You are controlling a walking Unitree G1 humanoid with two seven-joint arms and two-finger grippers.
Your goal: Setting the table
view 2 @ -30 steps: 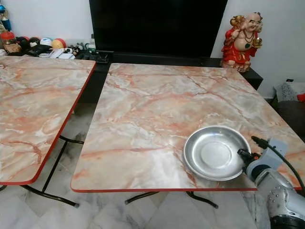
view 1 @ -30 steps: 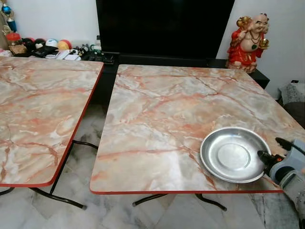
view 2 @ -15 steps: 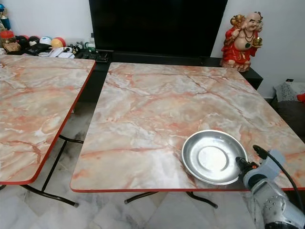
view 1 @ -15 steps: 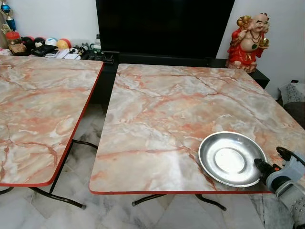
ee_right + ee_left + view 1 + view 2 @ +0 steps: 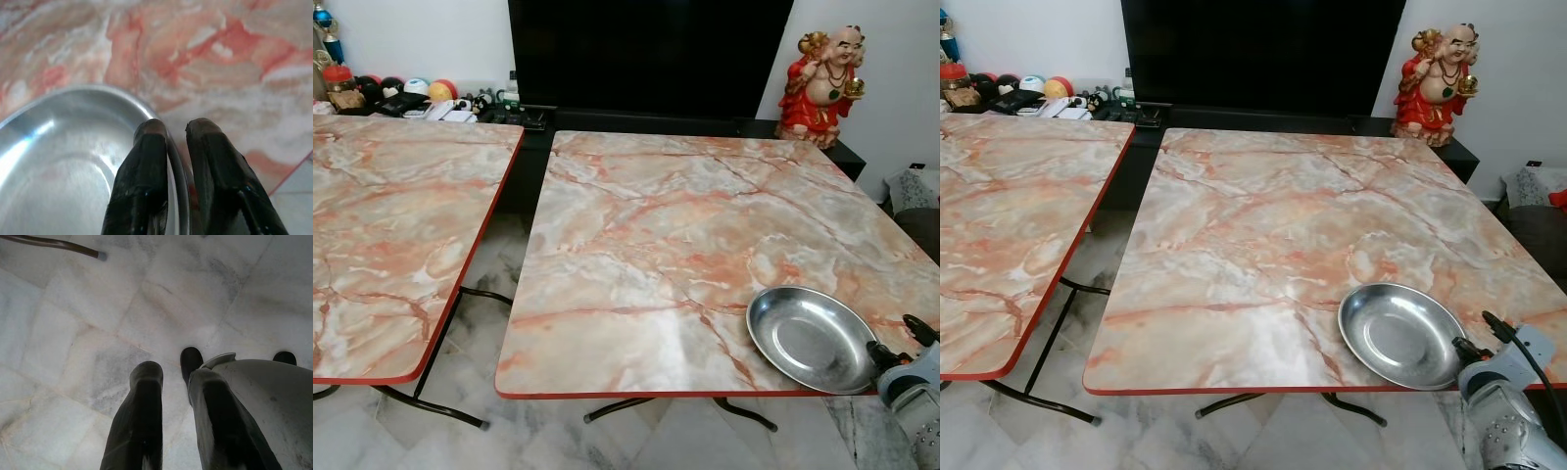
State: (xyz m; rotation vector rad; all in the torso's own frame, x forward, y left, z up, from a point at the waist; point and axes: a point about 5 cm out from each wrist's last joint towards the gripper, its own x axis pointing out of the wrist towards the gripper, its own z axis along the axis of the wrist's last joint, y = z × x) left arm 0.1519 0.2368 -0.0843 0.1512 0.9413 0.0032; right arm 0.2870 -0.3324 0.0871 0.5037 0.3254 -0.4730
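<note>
Right wrist view: right gripper [image 5: 171, 129] has its two black fingers [image 5: 146, 161] pinched on the rim of the steel plate [image 5: 58, 161], one finger inside the rim, the other outside, w/ the thin metal edge running between them. Marble-pattern tabletop [image 5: 234, 58] shows past the fingertips, and a red table edge w/ pale floor sits at one corner of that pic.

Head views: plate [image 5: 811, 339] is at the near right corner of the right-hand table [image 5: 685, 225], a shallow round dish, tilted a bit, near side by the gripper looks lifted; can't tell if the far side touches the top. It sits just inside the red front edge. Right gripper [image 5: 893, 351] comes in from the right, silver wrist below the table corner.

Second table [image 5: 391, 215], same pink-orange marble top w/ red trim, stands to the left, a gap of floor between the two. Black metal legs under both. Behind: big dark TV screen [image 5: 651, 54] on a low black unit, red-robed figurine [image 5: 822, 83] at the right end, small clutter at back left.

Left wrist view: left gripper [image 5: 168, 382] hangs over grey-white marble floor tiles [image 5: 73, 333], fingers apart w/ a narrow gap, holding nothing. A table-leg end [image 5: 100, 255] shows at a corner.
</note>
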